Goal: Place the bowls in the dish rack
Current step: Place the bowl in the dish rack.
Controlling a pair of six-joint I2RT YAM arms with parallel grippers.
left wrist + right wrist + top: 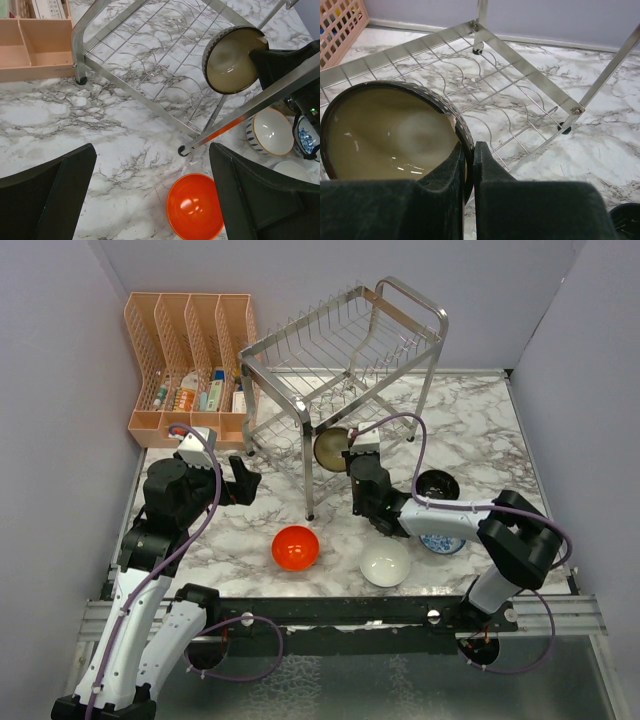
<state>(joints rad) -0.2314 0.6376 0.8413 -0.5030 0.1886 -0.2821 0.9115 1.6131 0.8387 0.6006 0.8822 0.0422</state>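
the marble counter (pixel 250 540) carries the steel dish rack (pixel 340 350) at 12 o'clock. the left jaws stand wide open and empty at 8 o'clock of the rack. the right jaws pinch the rim of the dark brown bowl (pixel 390 135), tipped on edge at the rack's lower tier. the red-orange bowl (pixel 296 547) and white bowl (pixel 386 563) sit on the counter at 6 o'clock

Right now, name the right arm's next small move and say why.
Probably lower the brown bowl onto the lower tier of the dish rack: the right gripper pinches its rim, holding it tilted over those wires, not yet seated.
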